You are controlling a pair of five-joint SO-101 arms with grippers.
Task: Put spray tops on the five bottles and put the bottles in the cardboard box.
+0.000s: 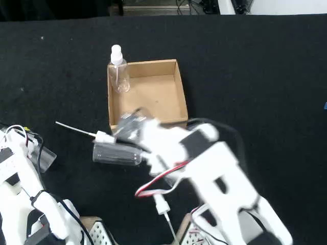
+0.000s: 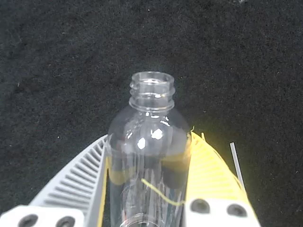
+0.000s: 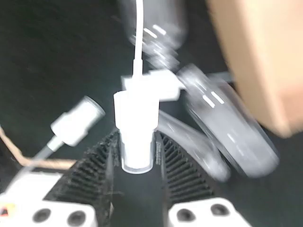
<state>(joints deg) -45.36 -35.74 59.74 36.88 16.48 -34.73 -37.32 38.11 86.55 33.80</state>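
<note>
The right pincer (image 3: 136, 139) was clamped on a spray top (image 3: 136, 113). The wall of the cardboard box (image 3: 255, 61) stood near it, with a lying bottle (image 3: 227, 137) crowding between. The left pincer (image 2: 148, 138) gripped an uncapped bottle (image 2: 151, 94), with open black cloth (image 2: 57, 56) ahead.

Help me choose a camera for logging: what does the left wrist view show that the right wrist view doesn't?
Left wrist view: the left tool gripping an uncapped bottle. Right wrist view: the right tool gripping a spray top, a loose spray top, lying bottles, the cardboard box. Both: the black table cover.
</note>
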